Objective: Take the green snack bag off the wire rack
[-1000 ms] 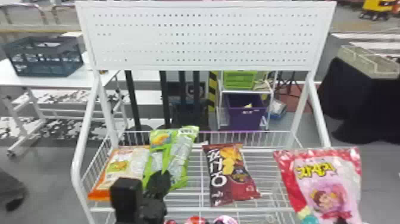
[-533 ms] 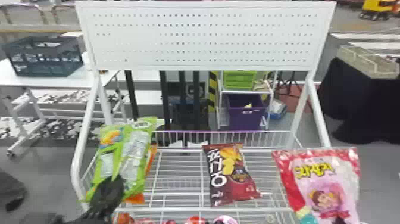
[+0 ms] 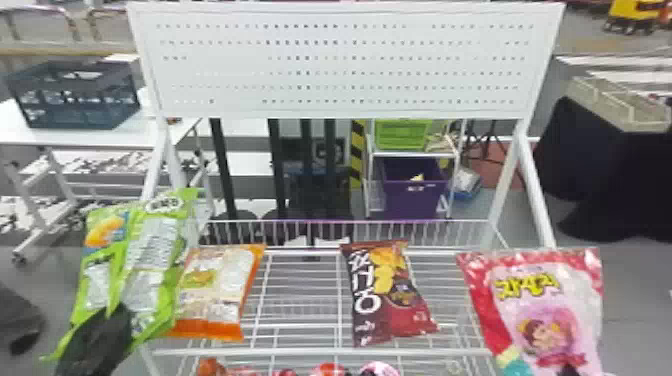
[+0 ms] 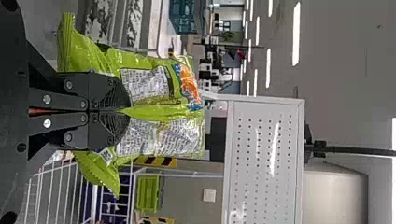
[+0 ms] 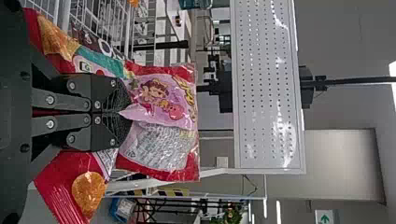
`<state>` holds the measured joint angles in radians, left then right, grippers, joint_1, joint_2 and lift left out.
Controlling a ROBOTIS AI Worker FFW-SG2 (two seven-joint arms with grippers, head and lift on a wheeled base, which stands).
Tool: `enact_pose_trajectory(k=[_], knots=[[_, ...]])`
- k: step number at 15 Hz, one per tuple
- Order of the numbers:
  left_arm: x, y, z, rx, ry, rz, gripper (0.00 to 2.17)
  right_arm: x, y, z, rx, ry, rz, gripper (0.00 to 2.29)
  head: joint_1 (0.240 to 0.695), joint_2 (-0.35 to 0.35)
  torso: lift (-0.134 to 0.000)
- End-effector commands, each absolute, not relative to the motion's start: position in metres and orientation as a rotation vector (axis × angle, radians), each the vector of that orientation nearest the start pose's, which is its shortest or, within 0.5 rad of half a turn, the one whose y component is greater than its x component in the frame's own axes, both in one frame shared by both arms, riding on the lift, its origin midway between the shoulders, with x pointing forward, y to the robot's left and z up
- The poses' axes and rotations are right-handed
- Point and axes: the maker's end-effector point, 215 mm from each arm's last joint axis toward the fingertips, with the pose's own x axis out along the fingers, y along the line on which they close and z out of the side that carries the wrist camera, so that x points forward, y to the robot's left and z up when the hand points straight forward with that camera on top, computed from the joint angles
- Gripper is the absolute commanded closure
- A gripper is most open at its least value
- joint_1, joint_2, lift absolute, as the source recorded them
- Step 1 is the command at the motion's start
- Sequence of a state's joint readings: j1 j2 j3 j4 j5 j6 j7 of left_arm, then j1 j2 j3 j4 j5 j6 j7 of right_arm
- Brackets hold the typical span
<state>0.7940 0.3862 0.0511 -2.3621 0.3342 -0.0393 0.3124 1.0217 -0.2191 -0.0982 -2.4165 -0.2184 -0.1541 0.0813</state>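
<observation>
Left hand [image 4: 125, 112]: closed, with a fold of the green snack bag [image 3: 155, 260] pinched between its two black fingers.
Green snack bag: upright-ish and leaning at the rack's left end; it looks raised off the shelf, though from where I stand I can't be sure its lower part is free of the wires.
Right hand [image 5: 126, 113]: closed too, gripping a fold of a pink snack bag [image 3: 555, 305] at the rack's right end.
Lower shelf: round red packs [image 3: 330, 371] under the front rail.
Wire rack [image 3: 300, 352]: an orange snack bag [image 3: 217, 295] lies right beside the green one, perhaps touching; a brown-and-red snack bag [image 3: 385, 295] lies farther right.
Slip risk: the hold is only a pinched fold of slick film, so a quick tug might let the bag slide or twist.
Snag risk: its edge could catch the side wires or the left post [image 3: 161, 155] if drawn back across them, or drag the orange bag along. Those wires and that post are what stand in the way; outward and toward the robot seems the easier path.
Perforated white panel [image 3: 330, 60]: above the shelf, well clear of the bag.
Behind: a purple bin [image 3: 412, 192] below a green bin [image 3: 402, 134], and a dark crate [image 3: 72, 97] on a white table [image 3: 20, 117].
</observation>
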Motion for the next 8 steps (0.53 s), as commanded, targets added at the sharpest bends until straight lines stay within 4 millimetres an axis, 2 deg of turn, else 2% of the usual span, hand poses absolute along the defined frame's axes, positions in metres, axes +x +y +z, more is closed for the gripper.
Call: enact_pose_trajectory(k=[1,8], knots=[[0.3782,0.2983,-0.2663,-0.031,-0.011,0.091,2.07,0.3133,-0.2329,-0.2761,0.017,0.02,0.18,2.18,0.499,0.0,0.0],[0.3777,0.2982,-0.2616,-0.035,-0.025,0.091,2.07,0.312,-0.2316,-0.2727,0.016,0.017,0.183,2.18,0.499,0.0,0.0]])
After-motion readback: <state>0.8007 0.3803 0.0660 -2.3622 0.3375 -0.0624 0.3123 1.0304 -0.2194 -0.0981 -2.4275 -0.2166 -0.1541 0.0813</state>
